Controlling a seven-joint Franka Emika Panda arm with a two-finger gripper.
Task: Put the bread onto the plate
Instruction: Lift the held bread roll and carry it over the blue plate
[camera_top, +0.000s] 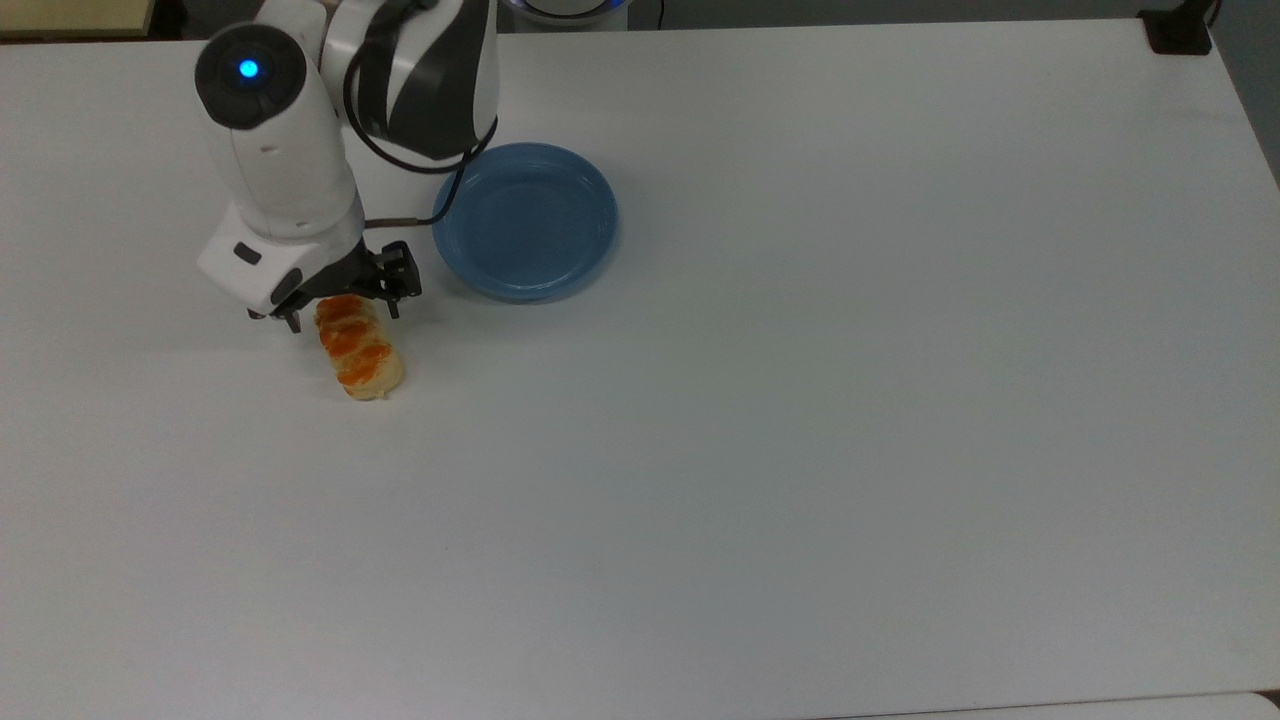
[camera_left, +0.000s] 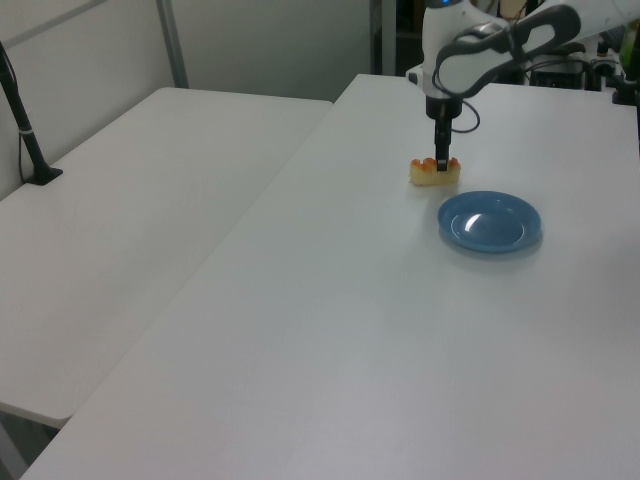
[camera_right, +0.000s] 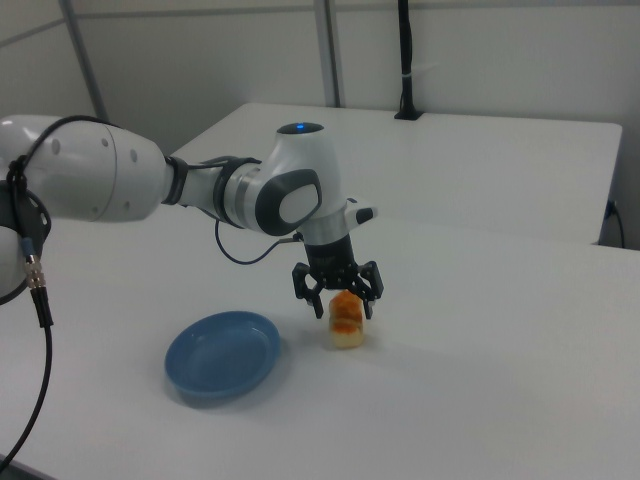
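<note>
The bread (camera_top: 362, 355) is a small pale-tan loaf with orange-brown bumps, lying on the white table left of the plate in the top view. It also shows as bread (camera_left: 436, 172) in the left view and bread (camera_right: 345, 318) in the right view. My gripper (camera_top: 342, 313) is open and hangs over the loaf's far end, one finger on each side of it, not closed on it; gripper (camera_right: 342, 307) straddles the loaf's top. The round blue plate (camera_top: 525, 221), plate (camera_left: 489, 221), plate (camera_right: 222, 355), lies bare close by.
The arm's white links (camera_top: 290, 150) reach in from the top view's upper left, partly over the plate's rim. A second white table (camera_left: 140, 220) adjoins in the left view. A black post (camera_left: 25, 130) stands at its far left.
</note>
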